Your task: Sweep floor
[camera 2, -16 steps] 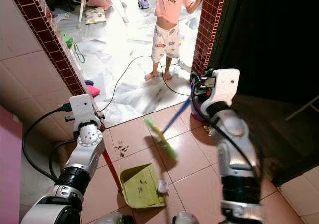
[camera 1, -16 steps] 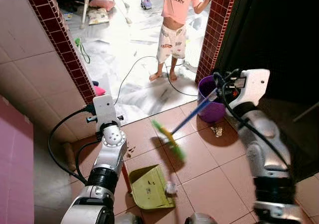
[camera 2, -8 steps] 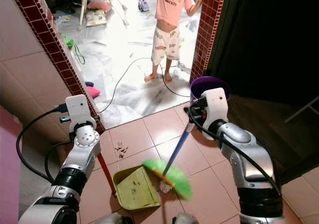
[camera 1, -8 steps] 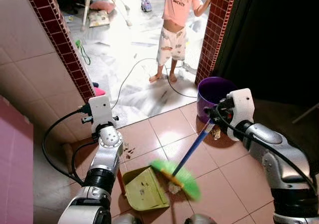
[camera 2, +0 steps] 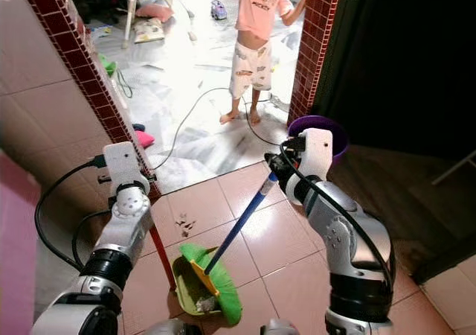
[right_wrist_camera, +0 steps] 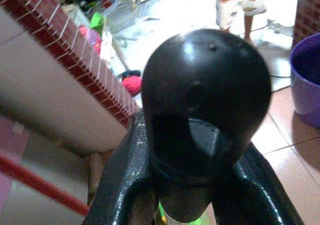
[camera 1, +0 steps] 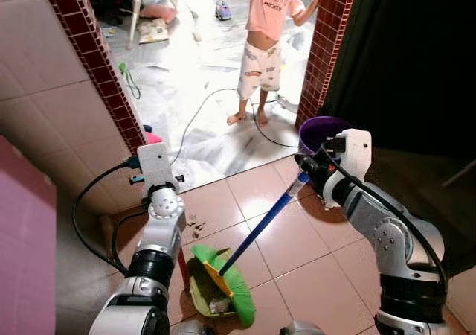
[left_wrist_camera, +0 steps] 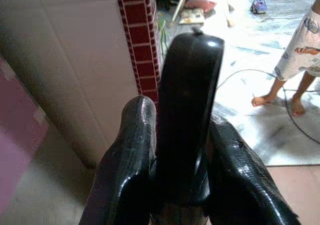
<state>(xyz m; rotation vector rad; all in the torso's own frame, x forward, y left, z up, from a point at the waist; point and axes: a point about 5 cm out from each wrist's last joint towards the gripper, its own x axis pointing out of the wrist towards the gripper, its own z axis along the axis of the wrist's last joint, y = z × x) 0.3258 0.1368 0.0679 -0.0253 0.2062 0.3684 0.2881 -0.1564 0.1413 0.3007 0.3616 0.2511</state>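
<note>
Debris is gathered in the dustpan point(camera 1: 202, 294) under the broom point(camera 1: 227, 283), clenched by the right end effector point(camera 1: 306, 173); crumbs point(camera 1: 195, 223) remain; the left end effector point(left_wrist_camera: 182, 150) grasps the dustpan handle

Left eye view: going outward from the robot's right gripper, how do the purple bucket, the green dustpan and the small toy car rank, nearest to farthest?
From the right gripper:
1. Purple bucket, just behind it by the brick pillar.
2. Green dustpan, down on the tiles under the broom head.
3. Toy car, far back in the bright room.
</note>
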